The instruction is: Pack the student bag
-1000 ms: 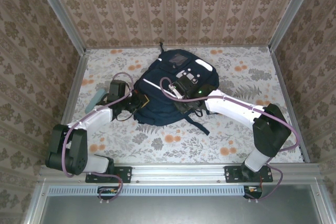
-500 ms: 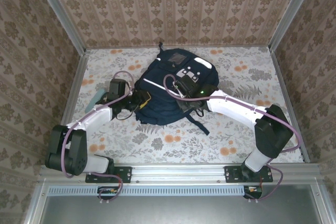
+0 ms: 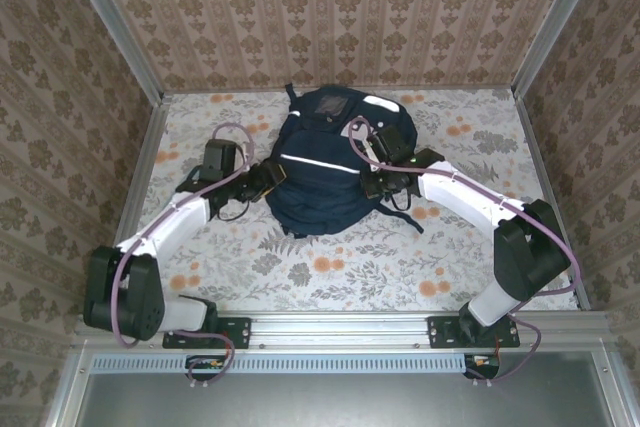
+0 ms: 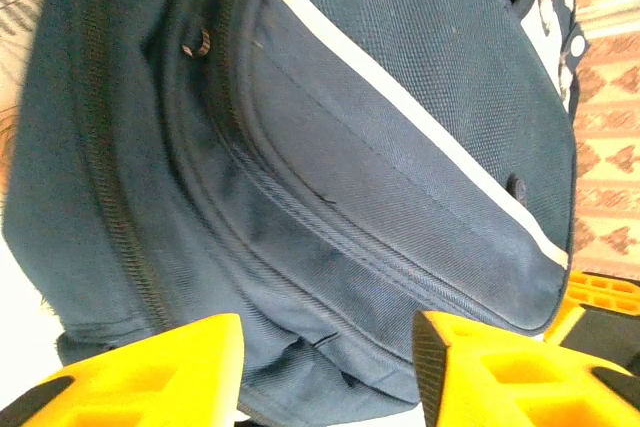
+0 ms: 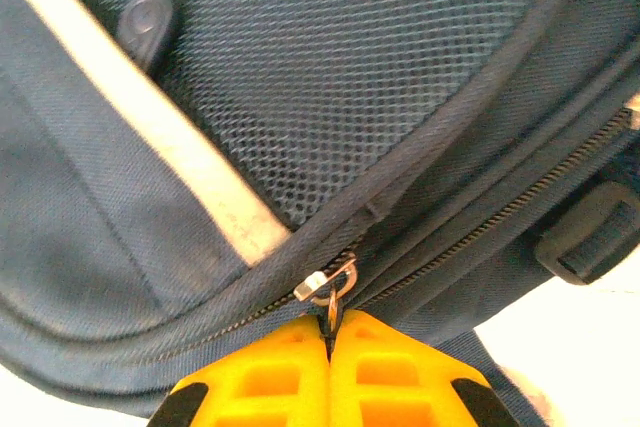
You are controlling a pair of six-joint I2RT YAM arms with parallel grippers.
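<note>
While left end effector point(image 4: 328, 347) gapes beside student bag point(image 4: 400, 97), right end effector point(image 5: 328, 335) (wrist view) pinches zipper pull point(image 5: 335, 282).

No writing, brand, number or sign was legible anywhere, even on the student bag's point(image 3: 318, 172) pale patches point(image 3: 381, 104).

A staged robot lab cell: damask-wallpapered panels point(image 3: 340, 17) in aluminium framing point(image 3: 113, 22) around a floral tabletop point(image 3: 400, 267).
</note>
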